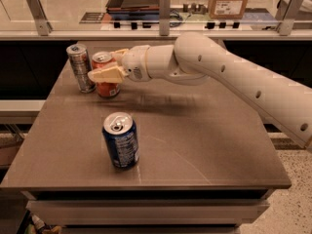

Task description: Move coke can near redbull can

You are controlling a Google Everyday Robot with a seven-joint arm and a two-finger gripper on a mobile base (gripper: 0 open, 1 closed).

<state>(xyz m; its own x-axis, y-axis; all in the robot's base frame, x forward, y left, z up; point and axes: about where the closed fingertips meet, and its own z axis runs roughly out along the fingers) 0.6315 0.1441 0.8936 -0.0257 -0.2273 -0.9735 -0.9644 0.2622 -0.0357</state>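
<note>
The coke can, red-orange with a silver top, stands at the table's back left. It is right beside the redbull can, a slim silver-grey can just to its left, almost touching it. My gripper reaches in from the right at can height and is opening around the coke can. One finger lies across the can's front and the other is behind it. The coke can's base appears to rest on the table top.
A dark blue can with white print stands nearer the front, left of centre on the brown table. My white arm stretches over the table's back right. A counter with a cardboard box and a tray lies behind.
</note>
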